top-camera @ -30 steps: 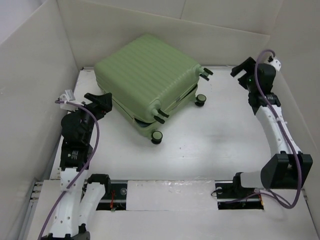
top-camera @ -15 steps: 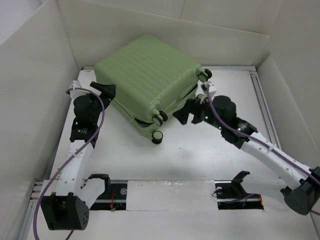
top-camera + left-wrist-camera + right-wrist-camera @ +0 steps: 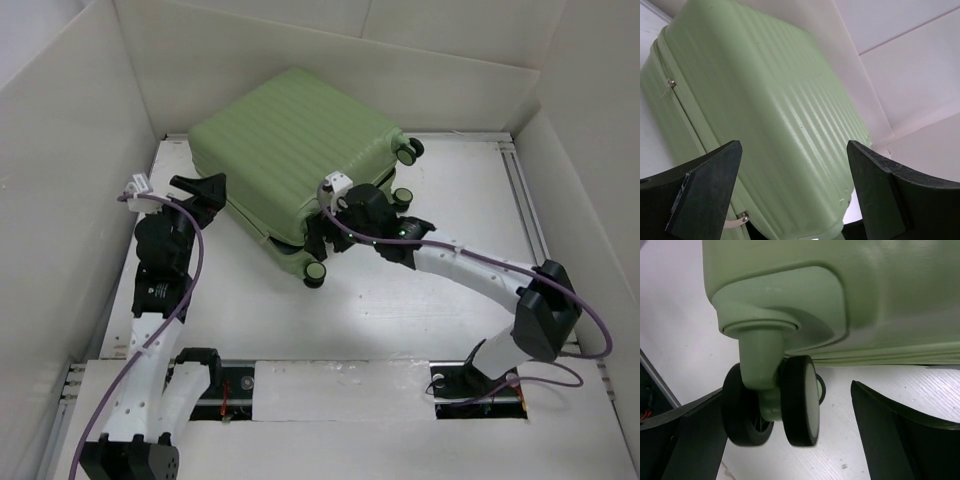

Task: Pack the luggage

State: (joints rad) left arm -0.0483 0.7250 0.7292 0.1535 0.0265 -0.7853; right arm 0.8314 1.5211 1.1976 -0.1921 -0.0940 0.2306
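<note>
One pale green suitcase (image 3: 290, 140) flat on the desk (image 3: 400, 310), at the far left, close to the back wall (image 3: 330, 60), ribbed shell upward, wheels toward the right and the near side. Left pincer (image 3: 200, 188) just beside the suitcase's left edge, spread wide, gripping nothing. From the left wrist, same pincer (image 3: 794, 145) with black fingers (image 3: 705, 195) framing the ribbed shell and the zipper seam (image 3: 685, 100), no contact visible. Right pincer (image 3: 318, 232) at the near-right side, likewise spread wide, holding nothing. From the right wrist, that pincer (image 3: 787, 390) straddling a twin caster wheel (image 3: 800, 402) under a rounded corner; cannot tell whether the left finger touches it. Another wheel (image 3: 314, 272) resting on the desk just nearer.
</note>
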